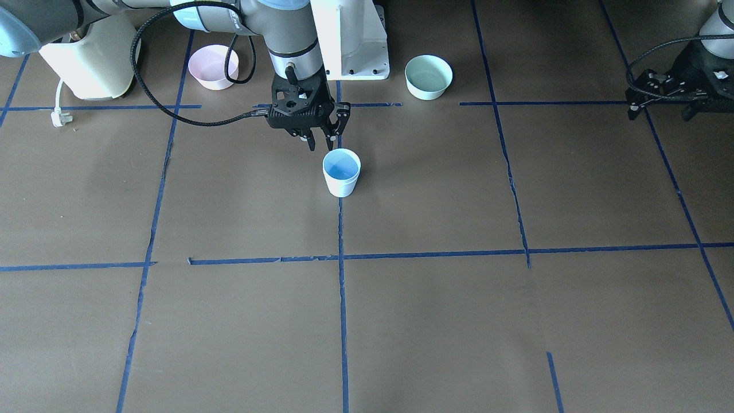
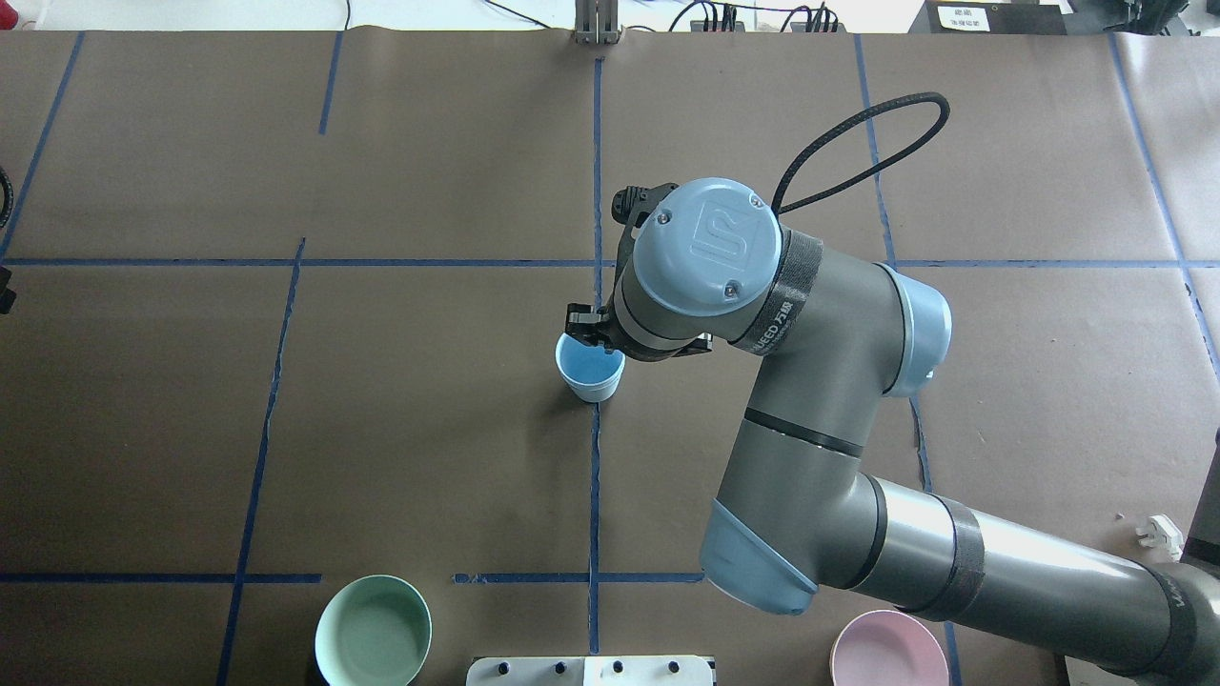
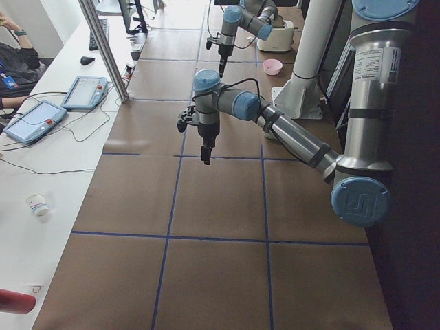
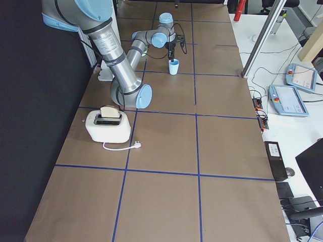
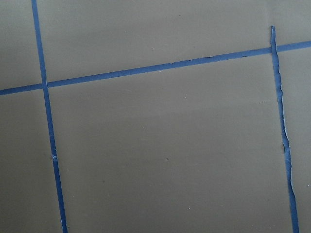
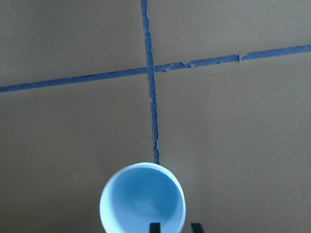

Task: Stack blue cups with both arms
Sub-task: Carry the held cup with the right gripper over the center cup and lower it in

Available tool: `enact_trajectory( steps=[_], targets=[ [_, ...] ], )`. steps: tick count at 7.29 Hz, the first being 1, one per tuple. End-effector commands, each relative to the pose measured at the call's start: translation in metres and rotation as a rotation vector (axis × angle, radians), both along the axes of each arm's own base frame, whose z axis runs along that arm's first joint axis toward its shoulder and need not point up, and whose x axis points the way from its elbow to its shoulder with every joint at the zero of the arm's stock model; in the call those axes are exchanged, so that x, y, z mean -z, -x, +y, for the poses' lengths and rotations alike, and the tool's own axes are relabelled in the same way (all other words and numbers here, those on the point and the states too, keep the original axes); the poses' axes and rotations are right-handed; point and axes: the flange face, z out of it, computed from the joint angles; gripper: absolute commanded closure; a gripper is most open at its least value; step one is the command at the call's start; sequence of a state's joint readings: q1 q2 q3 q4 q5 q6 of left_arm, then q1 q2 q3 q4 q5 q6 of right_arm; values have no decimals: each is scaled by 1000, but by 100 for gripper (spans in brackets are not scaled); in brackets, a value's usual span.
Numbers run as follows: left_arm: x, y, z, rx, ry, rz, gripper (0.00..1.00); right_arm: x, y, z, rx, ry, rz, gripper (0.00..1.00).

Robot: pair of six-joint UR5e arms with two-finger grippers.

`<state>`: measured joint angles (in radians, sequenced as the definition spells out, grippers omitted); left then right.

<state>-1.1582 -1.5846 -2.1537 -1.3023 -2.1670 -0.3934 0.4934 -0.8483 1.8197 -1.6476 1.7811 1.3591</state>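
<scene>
**Right fingers apart at the blue cup's rim**

The right gripper [image 1: 322,140] pointed straight down with its fingers [image 6: 154,228] apart. In the wrist view one finger sat over the cup's blue inside and the other just outside the rim, and they clamped nothing. Whether either finger touched the rim could not be told.

The blue cup [image 1: 342,172] stood upright near the middle of the tabletop [image 1: 436,321], on a blue tape line [image 1: 342,298]. Only one cup outline showed; whether a second was nested inside it could not be told.

The right arm [image 2: 820,381] reached in from the robot's right to the centre. At the robot's edge stood the white pedestal [image 1: 350,40]. The pink bowl [image 1: 213,67] lay on its right and the mint-green bowl [image 1: 428,76] on its left, both well apart from the cup. Farther right was a toaster [image 4: 107,126].

The left gripper [image 3: 205,155] hung pointing down over bare tabletop, well to the left of the cup. Its fingers were wide apart.
</scene>
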Motion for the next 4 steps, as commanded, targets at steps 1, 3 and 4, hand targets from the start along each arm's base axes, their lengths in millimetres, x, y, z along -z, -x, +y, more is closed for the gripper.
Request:
enact_trajectory(
  steps=[1,3,4],
  targets=[
    [0,0,0,1,0,-1,0,1,-2,-1,-2,-1,-2,0],
    [-1,0,0,1,3,-2,0,4,-22,-8,-14,-2,-9,0],
    [-1,1,0,2,3,-1,0,8,-51,-15,-28,12,23,0]
  ],
)
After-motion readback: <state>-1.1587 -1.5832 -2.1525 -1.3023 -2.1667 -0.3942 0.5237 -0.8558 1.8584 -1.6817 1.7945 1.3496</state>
